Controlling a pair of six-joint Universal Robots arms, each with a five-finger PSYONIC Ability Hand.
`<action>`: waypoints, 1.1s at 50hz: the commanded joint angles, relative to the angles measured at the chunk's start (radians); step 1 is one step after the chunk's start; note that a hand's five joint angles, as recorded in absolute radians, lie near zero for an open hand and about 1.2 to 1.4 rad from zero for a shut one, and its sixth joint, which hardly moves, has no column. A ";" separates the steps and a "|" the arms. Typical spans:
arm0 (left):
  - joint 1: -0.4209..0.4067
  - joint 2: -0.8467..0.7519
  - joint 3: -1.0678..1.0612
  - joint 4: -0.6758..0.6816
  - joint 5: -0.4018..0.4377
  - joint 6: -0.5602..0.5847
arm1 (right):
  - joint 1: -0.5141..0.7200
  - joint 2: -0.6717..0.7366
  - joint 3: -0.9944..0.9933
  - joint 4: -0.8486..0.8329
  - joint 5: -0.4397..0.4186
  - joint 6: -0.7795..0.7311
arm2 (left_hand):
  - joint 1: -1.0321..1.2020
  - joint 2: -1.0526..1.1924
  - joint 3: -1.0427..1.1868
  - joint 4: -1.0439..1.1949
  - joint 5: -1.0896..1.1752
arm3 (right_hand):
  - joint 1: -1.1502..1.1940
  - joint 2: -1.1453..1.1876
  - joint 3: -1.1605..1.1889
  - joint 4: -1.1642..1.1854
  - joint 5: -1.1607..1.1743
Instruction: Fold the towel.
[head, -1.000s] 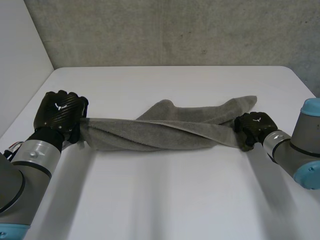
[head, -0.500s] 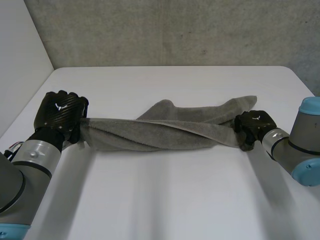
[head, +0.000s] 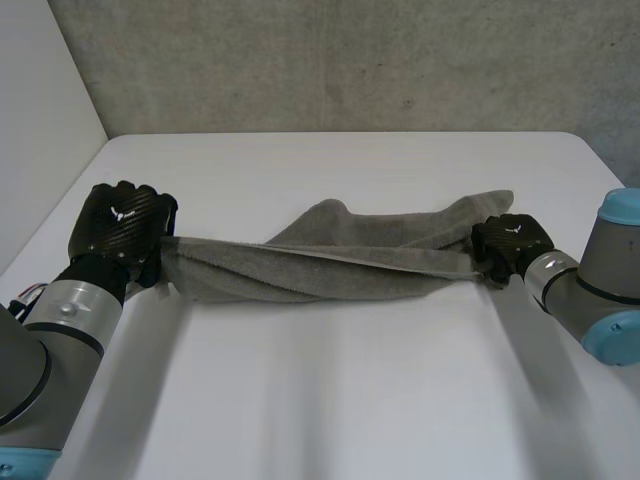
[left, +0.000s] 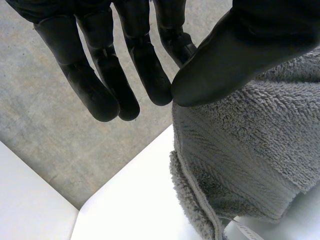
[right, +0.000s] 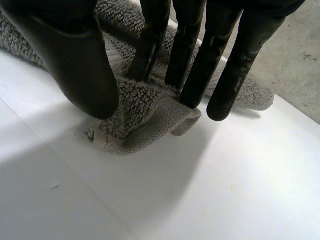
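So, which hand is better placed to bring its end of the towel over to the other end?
Probably the left hand: its fingers and thumb pinch the towel end raised off the table, while the right hand holds its end down on it.

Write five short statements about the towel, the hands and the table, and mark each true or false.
1. The towel stretches from the left hand to the right hand. True.
2. The left hand is open and clear of the cloth. False: its thumb and fingers pinch the towel's end.
3. The towel is folded into a neat square. False: it is a long, twisted band.
4. The right hand holds the towel's other end between thumb and fingers. True.
5. The table is black. False: the table is white.
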 joint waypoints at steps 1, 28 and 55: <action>0.000 -0.006 0.000 0.000 0.001 0.000 | 0.000 0.004 -0.004 0.000 0.000 0.000 | -0.112 -0.129 -0.156 -0.135 -0.318 | 0.404 0.403 0.406 0.405 0.424; -0.011 0.074 0.130 -0.008 -0.005 -0.011 | -0.023 -0.576 0.039 0.195 -0.121 0.239 | -0.112 -0.129 -0.156 -0.135 -0.318 | 0.511 0.510 0.513 0.512 0.531; -0.017 -0.128 0.144 -0.011 -0.002 -0.055 | -0.044 -0.093 -0.147 0.532 -0.069 0.026 | -0.112 -0.129 -0.156 -0.135 -0.318 | -0.143 -0.144 -0.141 -0.142 -0.123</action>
